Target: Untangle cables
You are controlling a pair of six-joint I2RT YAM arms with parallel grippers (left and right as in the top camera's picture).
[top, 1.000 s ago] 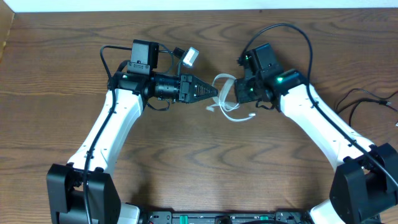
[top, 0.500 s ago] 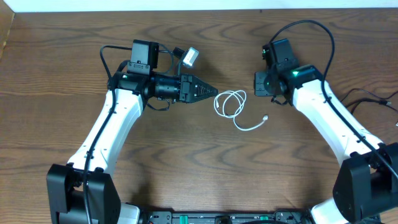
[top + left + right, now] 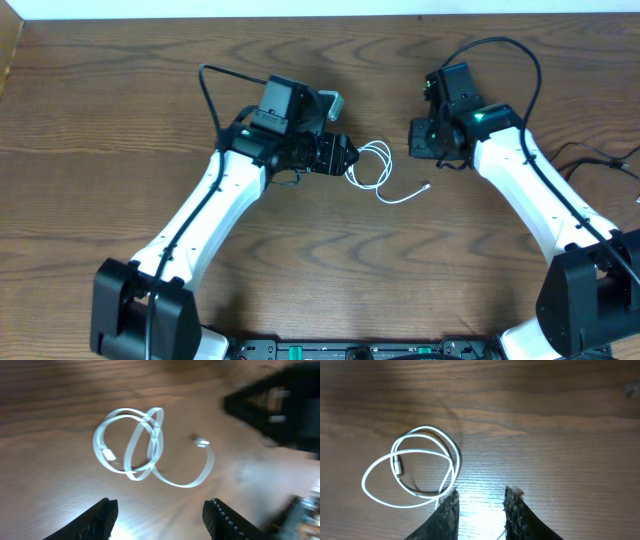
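Surface: brown wood-grain table point(image 3: 300, 260) carried more than one visible cord.
Left gripper point(image 3: 159, 515): fingers spread wide, empty, poised just short of the white cable point(image 3: 135, 447).
White cable: loose overlapping loops, one plug inside the coil, the other tail curling free.
Right gripper point(image 3: 480, 505): parted narrowly, holding nothing, beside the coil's edge.
Black cable: visible in the overhead view.
Risk: closing on crossed strands together would likely tighten the loops, and a blurred wrist view could spoil aim.

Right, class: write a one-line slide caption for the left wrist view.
Left gripper open above a loosely looped white cable lying on the wooden table.
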